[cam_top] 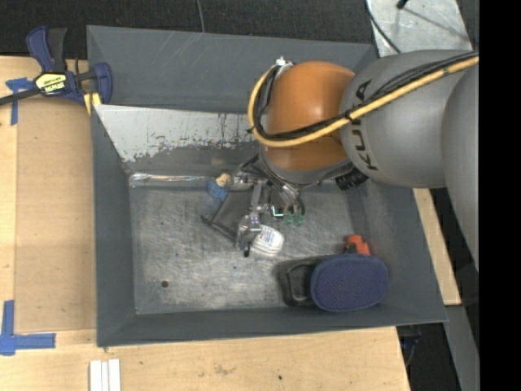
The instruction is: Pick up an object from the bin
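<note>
Fingers (247, 236) of your gripper (256, 236) sit low near the middle of the grey bin (114, 243), and you cannot tell whether they are released or clenched. A small white round thing (269, 239) lies right against them on the bin floor. Just to its left you have a flat black piece (224, 216) and a little blue bit (216, 188). Off to the right lies a dark blue oval pouch (350, 283), with an orange-red thing (356, 243) just beside it

Grey KUKA-marked arm (423, 129), orange domed wrist cover (305, 116), yellow cable (391, 99)
</note>
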